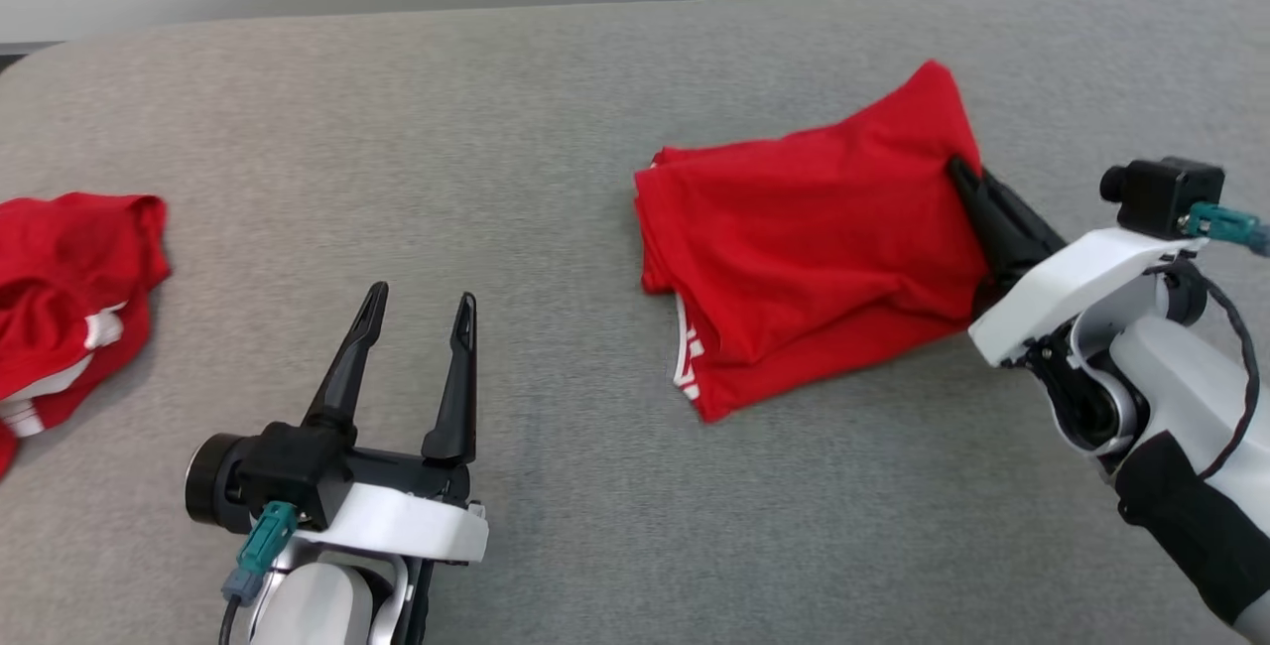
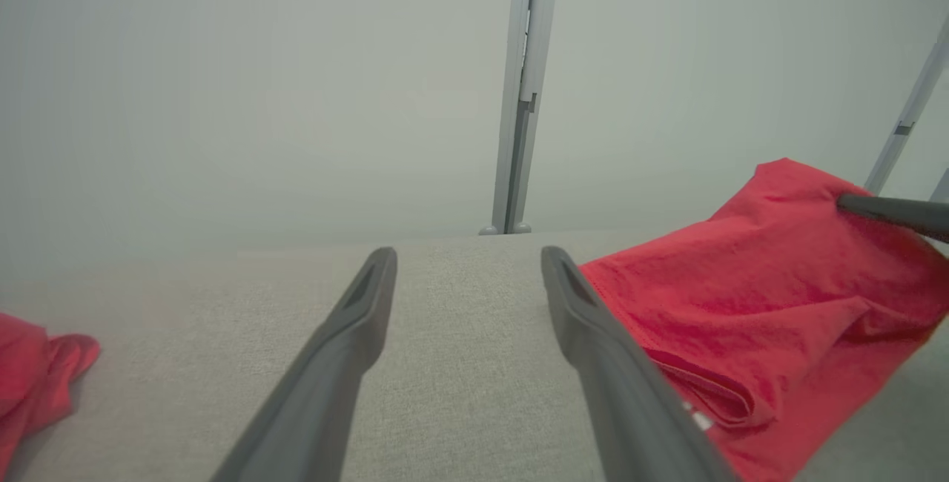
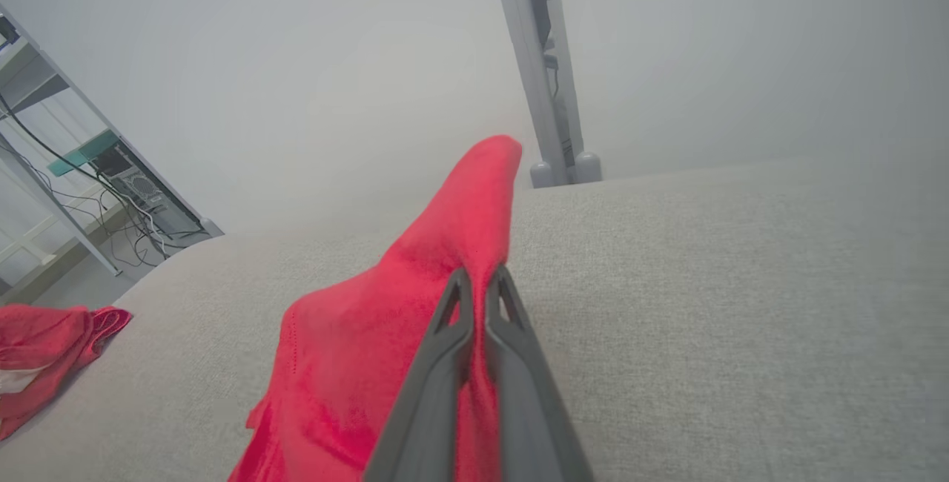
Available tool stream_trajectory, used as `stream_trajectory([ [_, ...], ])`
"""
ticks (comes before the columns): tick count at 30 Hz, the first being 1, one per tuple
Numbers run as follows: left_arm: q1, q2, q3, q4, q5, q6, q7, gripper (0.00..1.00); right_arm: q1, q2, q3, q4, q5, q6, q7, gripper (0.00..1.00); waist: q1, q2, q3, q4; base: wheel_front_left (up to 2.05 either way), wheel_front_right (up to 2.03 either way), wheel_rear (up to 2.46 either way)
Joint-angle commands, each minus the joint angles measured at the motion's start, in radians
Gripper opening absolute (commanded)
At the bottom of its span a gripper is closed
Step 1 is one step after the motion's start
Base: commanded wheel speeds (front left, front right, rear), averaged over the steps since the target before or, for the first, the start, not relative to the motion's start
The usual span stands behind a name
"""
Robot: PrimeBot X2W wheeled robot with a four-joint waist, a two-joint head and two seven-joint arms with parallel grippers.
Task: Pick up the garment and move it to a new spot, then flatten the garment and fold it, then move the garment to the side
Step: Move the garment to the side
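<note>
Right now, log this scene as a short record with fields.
surface: grey fabric-covered table
task item: folded red fabric garment, right of centre
right arm: right tool shut, pinching the garment's raised far corner
left arm: left tool open, empty, apart from the garment
elsewhere: crumpled red-and-white cloth at the table's left edge

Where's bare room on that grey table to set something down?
Widest bare stretch: grey fabric table between the crumpled red garment at left and the folded red garment, beyond the open left gripper. Crowded where the right gripper pinches it.
</note>
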Motion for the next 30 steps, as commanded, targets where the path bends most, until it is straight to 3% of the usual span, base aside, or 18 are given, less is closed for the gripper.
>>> stream_trajectory([
  [1, -0.016, 0.004, 0.003, -0.003, 0.009, -0.009, -0.001, 1.0, -0.008, 0.002, -0.018, -0.003, -0.021, 0.001, -0.009, 0.0, 0.0, -0.0001, 0.017, -0.038, 0.0, 0.0, 0.0],
  [16, -0.065, 0.024, 0.002, -0.022, 0.069, -0.048, -0.001, 1.0, 0.027, 0.092, -0.208, -0.029, -0.172, 0.001, -0.009, 0.0, 0.0, -0.0001, 0.072, -0.238, 0.0, 0.0, 0.0],
  [30, -0.084, 0.05, -0.018, -0.03, 0.087, -0.055, 0.003, 1.0, 0.032, 0.111, -0.244, -0.005, -0.221, 0.001, -0.009, 0.0, 0.0, -0.0001, 0.095, -0.352, 0.0, 0.0, 0.0],
])
